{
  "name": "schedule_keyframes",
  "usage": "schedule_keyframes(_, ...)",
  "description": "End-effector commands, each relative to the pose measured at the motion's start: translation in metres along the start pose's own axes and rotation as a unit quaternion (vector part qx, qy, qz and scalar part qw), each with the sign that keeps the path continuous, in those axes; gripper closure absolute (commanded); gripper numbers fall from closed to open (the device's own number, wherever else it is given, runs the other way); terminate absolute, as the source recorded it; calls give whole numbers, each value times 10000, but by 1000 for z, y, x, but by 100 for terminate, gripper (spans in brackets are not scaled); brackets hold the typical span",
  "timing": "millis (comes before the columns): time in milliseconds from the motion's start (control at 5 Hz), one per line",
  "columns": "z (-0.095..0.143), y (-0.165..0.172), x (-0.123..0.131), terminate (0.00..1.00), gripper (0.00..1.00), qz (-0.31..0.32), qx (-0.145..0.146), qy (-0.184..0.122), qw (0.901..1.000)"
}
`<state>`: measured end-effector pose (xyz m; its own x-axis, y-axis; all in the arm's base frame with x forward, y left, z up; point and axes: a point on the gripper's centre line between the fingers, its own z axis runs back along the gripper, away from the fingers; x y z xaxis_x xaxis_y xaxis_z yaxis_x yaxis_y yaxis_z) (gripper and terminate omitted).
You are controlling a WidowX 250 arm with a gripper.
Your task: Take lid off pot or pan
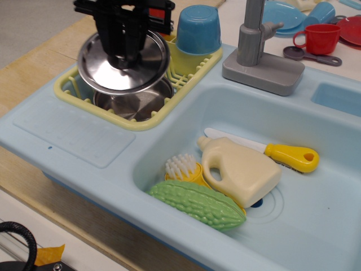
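The round shiny silver lid (125, 72) hangs in the air above the yellow dish rack (73, 93), tilted a little. My black gripper (121, 56) is shut on the knob at the lid's centre. Below it the small shallow steel pot (135, 104) sits open in the rack, its inside showing. The lid is clear of the pot and shifted up and to the left of it.
An upturned blue cup (198, 29) stands at the rack's back right. A grey faucet (260, 53) rises behind the sink. The basin holds a cream bottle (241, 170), a green gourd (196, 204), a brush (181, 167) and a yellow-handled knife (292, 156).
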<state>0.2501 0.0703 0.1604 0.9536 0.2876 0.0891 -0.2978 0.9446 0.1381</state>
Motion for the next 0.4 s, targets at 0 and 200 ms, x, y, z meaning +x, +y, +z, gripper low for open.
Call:
schedule_keyframes(0, 6, 13, -33, 0, 100, 756, -28, 197, 9969)
schedule_keyframes(200, 4, 17, -48, 0, 100, 1080, -111, 372, 9934)
